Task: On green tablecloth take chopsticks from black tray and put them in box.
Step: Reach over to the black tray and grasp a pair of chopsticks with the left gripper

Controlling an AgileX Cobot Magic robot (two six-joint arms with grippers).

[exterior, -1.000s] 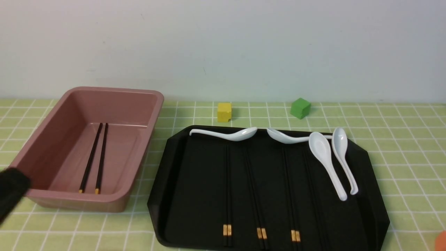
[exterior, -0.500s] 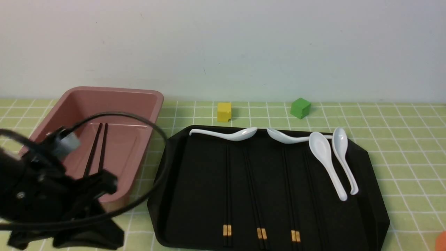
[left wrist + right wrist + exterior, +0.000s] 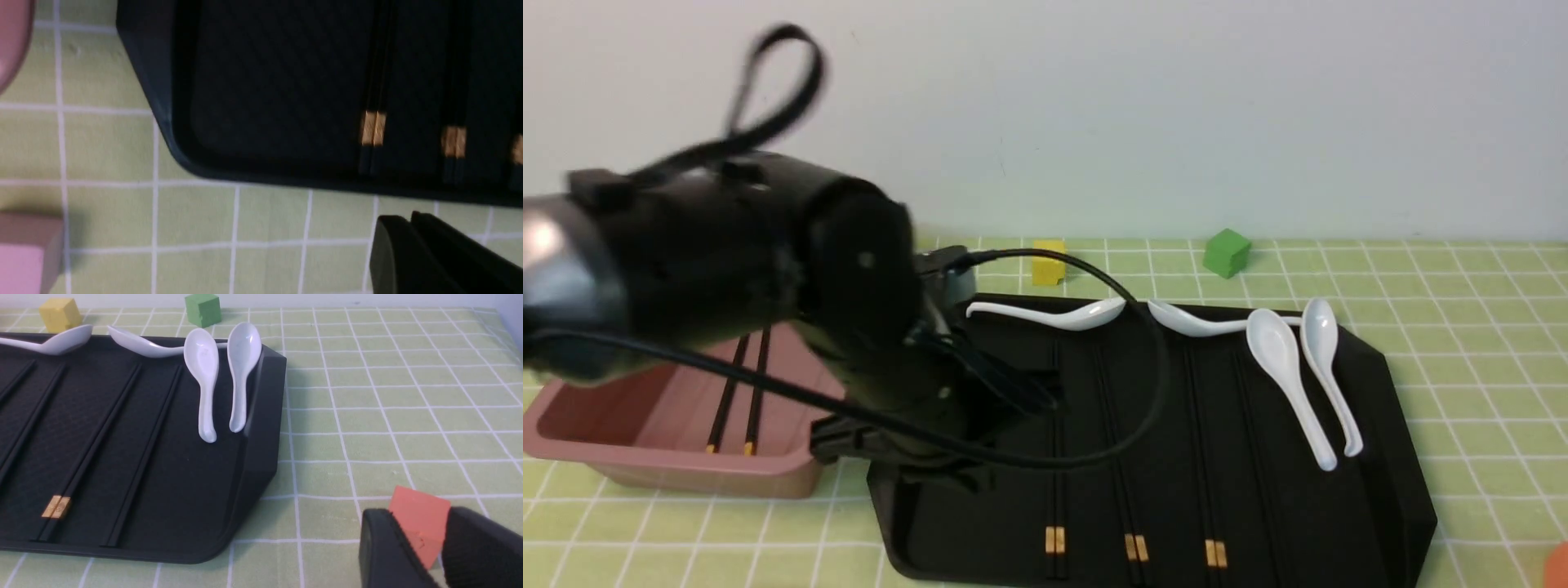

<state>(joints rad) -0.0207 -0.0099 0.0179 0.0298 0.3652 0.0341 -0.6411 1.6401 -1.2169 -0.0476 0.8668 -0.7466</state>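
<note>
The black tray [image 3: 1388,490] lies on the green tablecloth [image 3: 1462,343]. Three pairs of chopsticks [image 3: 1055,490] with gold bands lie lengthwise in it, and they also show in the left wrist view [image 3: 372,128]. The pink box [image 3: 645,469] stands left of the tray with one pair of chopsticks [image 3: 737,392] inside. My left arm hides much of the box. My left gripper [image 3: 1033,392] hangs over the tray's left part, shut and empty [image 3: 402,218]. My right gripper [image 3: 419,514] is open low over the cloth right of the tray.
Several white spoons [image 3: 1282,359] lie at the tray's far and right side. A yellow cube [image 3: 1049,261] and a green cube [image 3: 1227,252] sit behind the tray. An orange cube [image 3: 421,516] shows between my right fingers. A pink block [image 3: 28,253] sits near the tray's front-left corner.
My left arm has swung down and across to the right, from in front of the box to over the tray's left part. Nothing else has moved.
</note>
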